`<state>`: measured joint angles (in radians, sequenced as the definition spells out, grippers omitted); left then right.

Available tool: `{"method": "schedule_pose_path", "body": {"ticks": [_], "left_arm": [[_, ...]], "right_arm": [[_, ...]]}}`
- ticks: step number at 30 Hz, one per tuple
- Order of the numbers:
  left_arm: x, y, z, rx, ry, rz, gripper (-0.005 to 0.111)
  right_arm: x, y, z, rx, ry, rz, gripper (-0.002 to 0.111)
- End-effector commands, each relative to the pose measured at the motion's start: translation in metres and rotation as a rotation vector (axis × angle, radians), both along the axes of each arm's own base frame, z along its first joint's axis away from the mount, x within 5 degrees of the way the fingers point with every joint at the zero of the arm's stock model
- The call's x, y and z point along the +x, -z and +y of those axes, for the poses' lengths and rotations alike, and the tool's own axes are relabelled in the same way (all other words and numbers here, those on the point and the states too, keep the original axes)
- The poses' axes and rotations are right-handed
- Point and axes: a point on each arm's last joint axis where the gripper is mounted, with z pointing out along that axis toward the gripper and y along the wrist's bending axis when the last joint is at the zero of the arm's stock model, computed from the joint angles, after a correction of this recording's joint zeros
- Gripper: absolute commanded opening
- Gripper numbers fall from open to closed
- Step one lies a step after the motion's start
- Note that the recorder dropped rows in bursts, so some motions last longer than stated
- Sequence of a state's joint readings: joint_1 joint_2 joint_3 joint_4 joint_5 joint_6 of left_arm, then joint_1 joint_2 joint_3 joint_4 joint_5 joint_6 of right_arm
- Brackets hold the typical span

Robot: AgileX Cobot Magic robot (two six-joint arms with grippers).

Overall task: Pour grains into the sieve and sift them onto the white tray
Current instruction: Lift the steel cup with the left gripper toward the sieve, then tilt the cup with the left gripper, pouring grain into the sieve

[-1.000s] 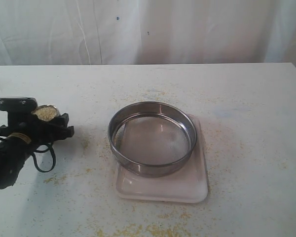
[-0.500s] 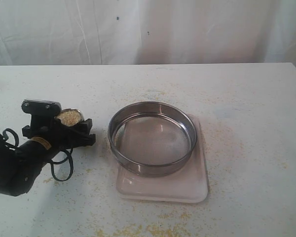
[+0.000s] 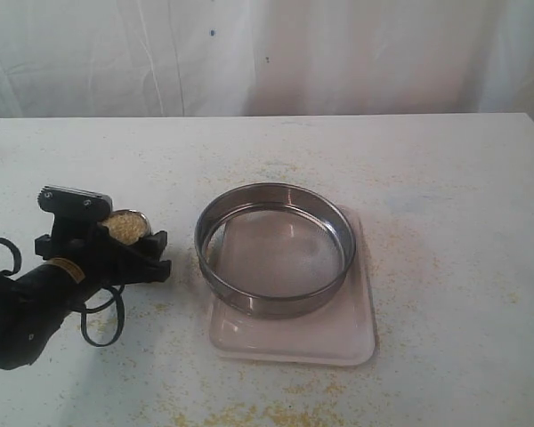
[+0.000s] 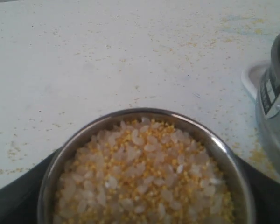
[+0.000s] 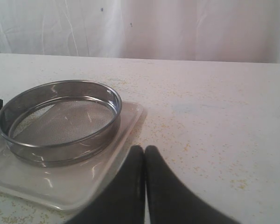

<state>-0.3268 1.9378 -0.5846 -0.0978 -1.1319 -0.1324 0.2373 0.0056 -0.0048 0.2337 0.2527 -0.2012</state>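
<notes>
Exterior view: left gripper (image 3: 123, 237) stands left of the sieve (image 3: 274, 250), apart from it, jaws spread wide and clamped on a steel cup (image 3: 128, 224), held upright. The sieve rests on the tray (image 3: 295, 336), toward its far end. Loose grains are scattered over the table (image 3: 445, 178).

Left wrist view: only here do the cup's contents read clearly. The grains (image 4: 141, 173) fill it almost to the rim, small yellow ones mixed with coarser whitish ones. A label (image 4: 270, 95) on the sieve's outer wall shows in this view alone.

Right wrist view: only this view shows the right gripper (image 5: 144, 150), fingers pressed together, holding nothing, well to the right of the tray. It also shows the sieve's mesh bottom plainly.
</notes>
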Motion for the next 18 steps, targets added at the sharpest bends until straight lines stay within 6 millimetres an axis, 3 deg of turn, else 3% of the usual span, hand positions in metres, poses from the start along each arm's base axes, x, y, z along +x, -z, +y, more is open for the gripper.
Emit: {"method": "schedule_pose_path", "body": {"ticks": [1, 12, 18], "left_arm": [[-0.004, -0.018, -0.002, 0.014, 0.022, -0.035, 0.000], [-0.011, -0.048, -0.008, 0.051, 0.078, -0.075, 0.000], [-0.003, -0.076, -0.036, 0.159, 0.205, -0.051, 0.000]], "right_arm": [[0.000, 0.001, -0.001, -0.005, 0.008, -0.010, 0.000], [0.000, 0.001, -0.001, 0.026, 0.013, -0.001, 0.000], [0.000, 0.001, -0.001, 0.026, 0.013, -0.001, 0.000]]}}
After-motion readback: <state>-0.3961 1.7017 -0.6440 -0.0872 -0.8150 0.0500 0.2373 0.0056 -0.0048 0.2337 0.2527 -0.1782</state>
